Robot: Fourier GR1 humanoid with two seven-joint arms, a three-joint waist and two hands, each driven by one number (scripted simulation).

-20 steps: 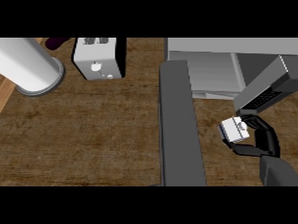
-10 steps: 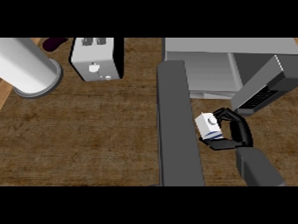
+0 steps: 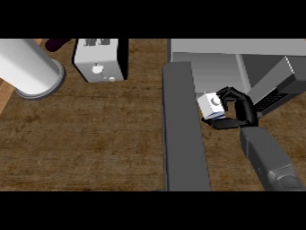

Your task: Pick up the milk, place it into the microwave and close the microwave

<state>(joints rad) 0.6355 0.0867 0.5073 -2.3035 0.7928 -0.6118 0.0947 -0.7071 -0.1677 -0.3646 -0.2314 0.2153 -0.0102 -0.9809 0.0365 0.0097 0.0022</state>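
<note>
The right hand (image 3: 238, 112) has its fingers curled round the milk (image 3: 213, 106), held above the surface's far right part, just before the open microwave (image 3: 212, 67). Picking up looks done; placing inside and closing the door (image 3: 185, 134) remain.

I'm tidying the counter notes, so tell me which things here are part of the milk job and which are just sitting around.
Part of the job:
- milk, held in the right hand
- microwave, open, with its door swung out

Just lying about:
- toaster
- white cylinder
- dark purple thing at the top edge, too cut off to identify
</note>
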